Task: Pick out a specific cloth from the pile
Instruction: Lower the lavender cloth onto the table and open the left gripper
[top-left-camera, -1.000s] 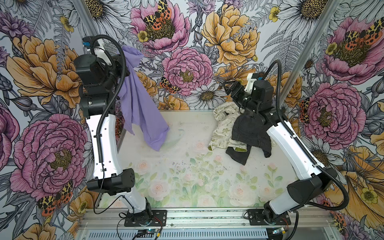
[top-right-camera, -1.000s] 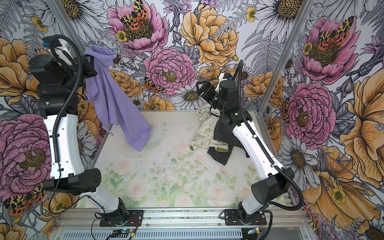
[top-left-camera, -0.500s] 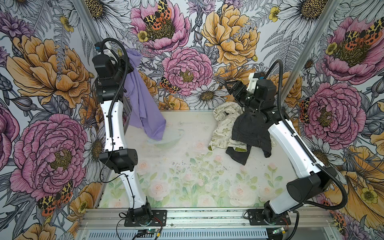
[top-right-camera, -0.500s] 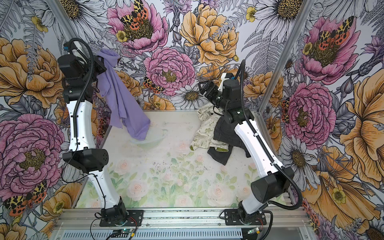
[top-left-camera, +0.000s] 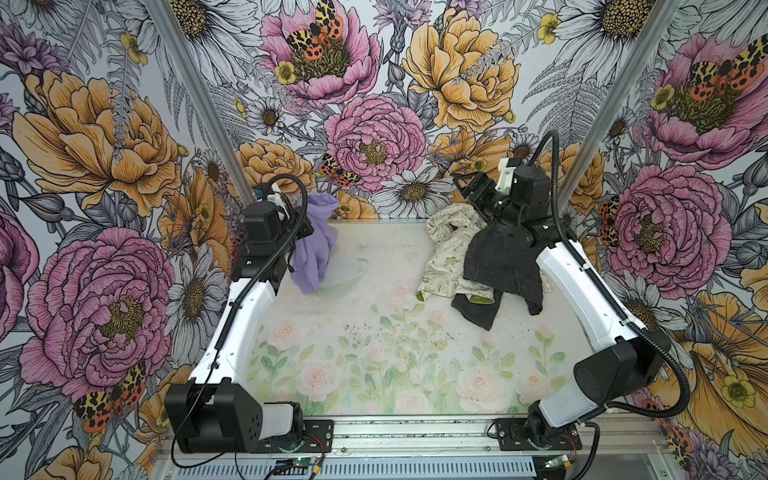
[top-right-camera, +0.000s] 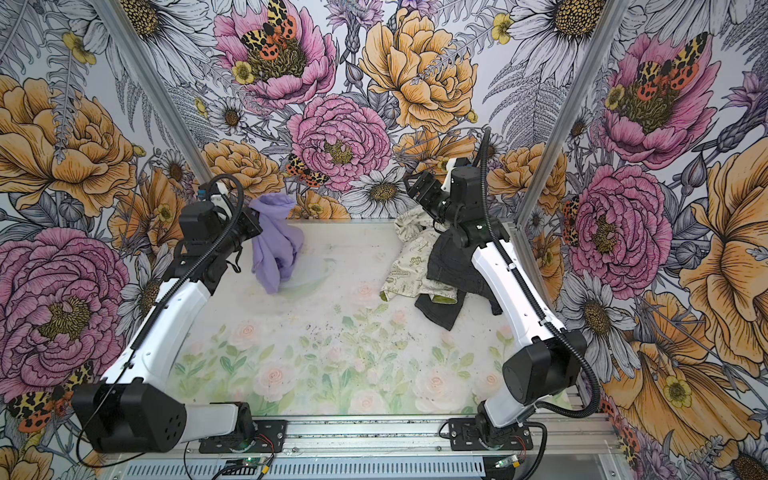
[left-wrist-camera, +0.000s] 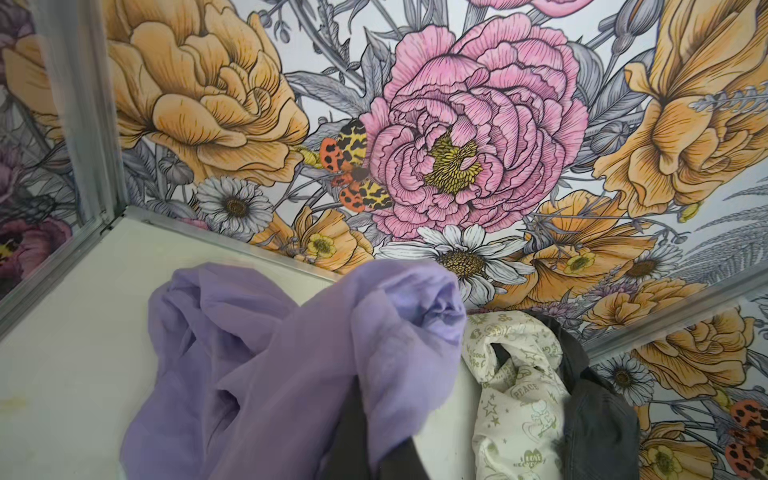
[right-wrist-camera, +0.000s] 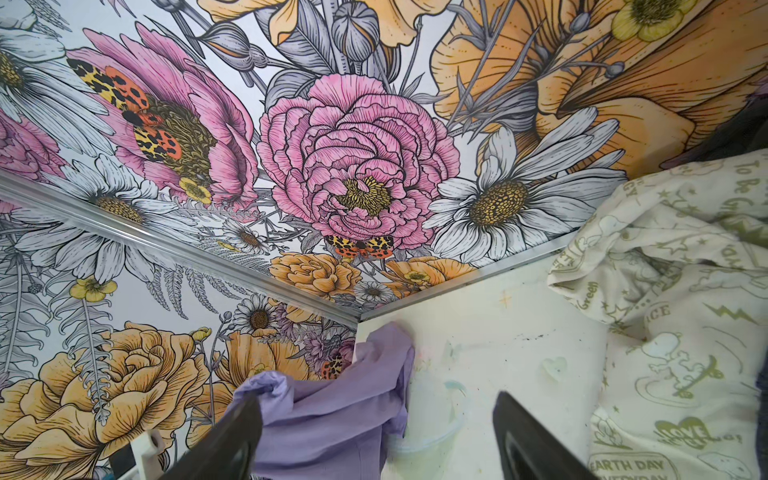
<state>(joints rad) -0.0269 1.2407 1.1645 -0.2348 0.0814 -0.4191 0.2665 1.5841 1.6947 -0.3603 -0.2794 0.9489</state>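
Now your left gripper (top-left-camera: 304, 227) is clamped on the cloth (top-left-camera: 316, 245), which hangs at back left with its lower end on the tabletop (top-left-camera: 374, 332), well apart from the pile (top-left-camera: 469, 257); your right gripper (top-left-camera: 466, 189) gapes wide, empty.

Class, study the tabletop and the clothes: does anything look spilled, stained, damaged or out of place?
Dark specks lie scattered across the middle of the table, like spilled grit. A faint greenish ring smear marks it beside the lavender cloth. No garment looks torn.
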